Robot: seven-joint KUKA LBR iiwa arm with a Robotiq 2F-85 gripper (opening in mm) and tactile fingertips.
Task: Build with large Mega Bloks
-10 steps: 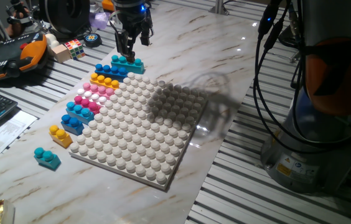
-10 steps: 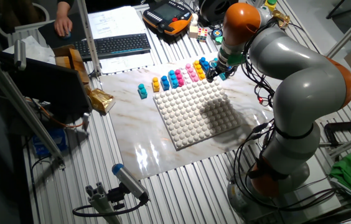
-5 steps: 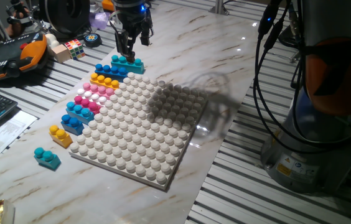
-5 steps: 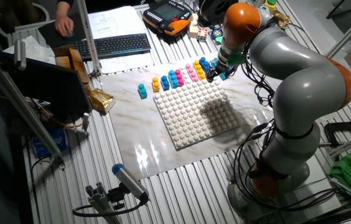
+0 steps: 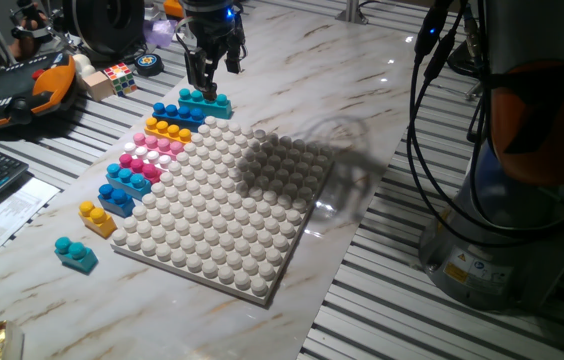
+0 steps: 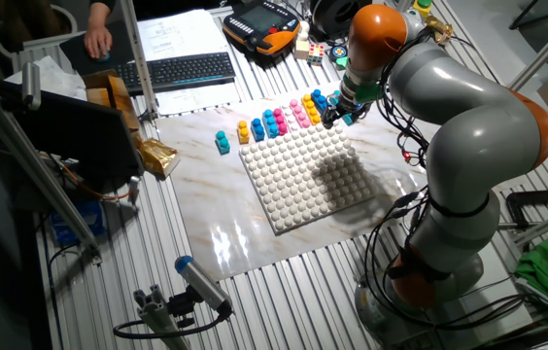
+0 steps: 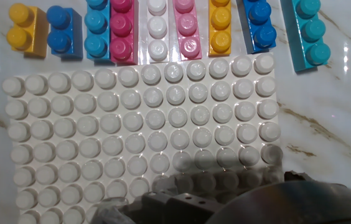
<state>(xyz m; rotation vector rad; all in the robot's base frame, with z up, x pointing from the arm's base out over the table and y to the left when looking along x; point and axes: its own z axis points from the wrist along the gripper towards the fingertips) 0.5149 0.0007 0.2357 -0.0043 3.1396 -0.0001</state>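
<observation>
A white studded plastic baseplate (image 5: 222, 215) lies on the marble-patterned counter (image 5: 342, 90), filling the middle of one fixed view and most of the hand view (image 7: 144, 137). Along its left edge in that fixed view, a row of chunky plastic bricks sits just beside the plate: a teal brick (image 5: 205, 102) at the upper end, then a dark blue brick (image 5: 172, 113), a yellow brick (image 5: 167, 130), a pale pink brick (image 5: 157, 145), a white brick, a magenta brick (image 5: 138, 163), a light blue brick (image 5: 128, 179), a two-stud blue brick (image 5: 115, 199) and a two-stud yellow brick (image 5: 96, 217). A lone teal two-stud brick (image 5: 75, 253) rests apart from the plate at the lower left. The hand view shows the same row across the top of the frame, with the teal brick (image 7: 307, 34) at the upper right. The black two-finger hand (image 5: 206, 78) hangs at the top of the fixed view, high above the baseplate, towards the teal brick's corner, its fingers fully parted and holding nothing. In the other fixed view the grey and orange arm (image 6: 449, 97) reaches from the right to that same corner. A small multicoloured puzzle cube (image 5: 117, 76) and an orange-and-black pendant (image 5: 17, 92) lie at the upper left.
</observation>
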